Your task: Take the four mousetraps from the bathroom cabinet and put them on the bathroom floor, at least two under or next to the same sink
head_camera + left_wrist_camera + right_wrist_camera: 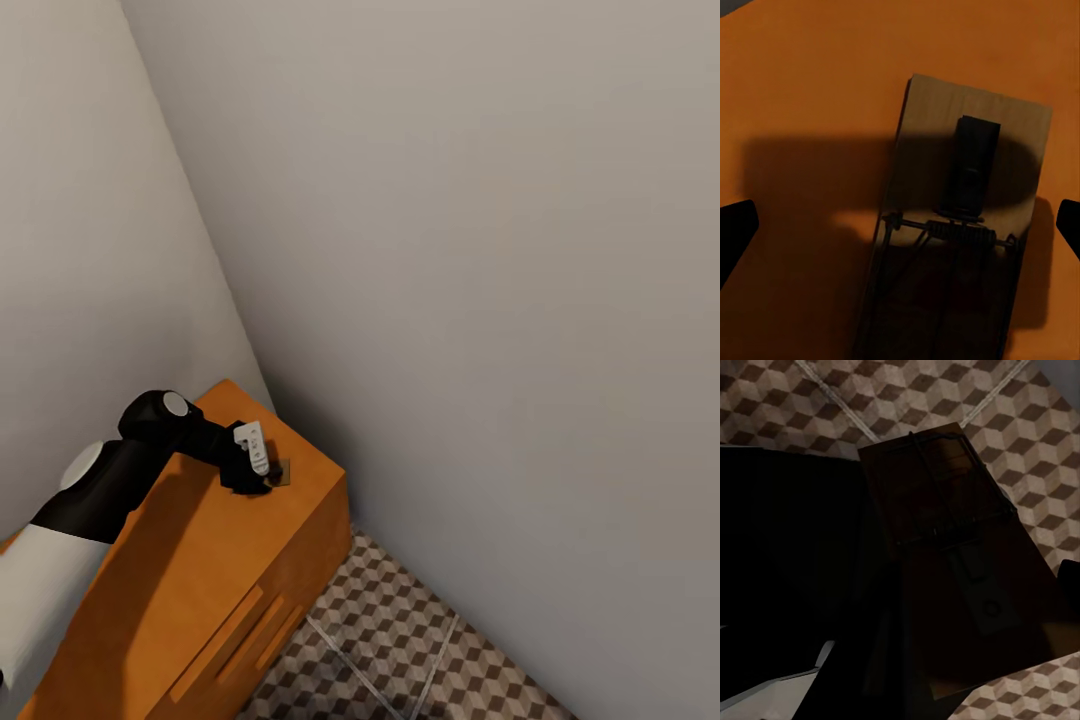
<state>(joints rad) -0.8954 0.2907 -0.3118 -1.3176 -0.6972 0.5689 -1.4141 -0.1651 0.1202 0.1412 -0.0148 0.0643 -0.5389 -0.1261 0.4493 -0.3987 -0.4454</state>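
While left gripper (900,225) gapes wide over cabinet-top mousetrap (960,217), right grip unclear.

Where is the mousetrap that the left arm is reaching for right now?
The mousetrap lies flat on the cabinet top, near its far corner by the wall, directly below the open left pincer.

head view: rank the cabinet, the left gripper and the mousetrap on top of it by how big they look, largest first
1. Cabinet, by far the largest.
2. Left gripper, much smaller.
3. Mousetrap, smallest: a small brown patch beside the gripper, partly hidden by it, so its full extent is unsure.
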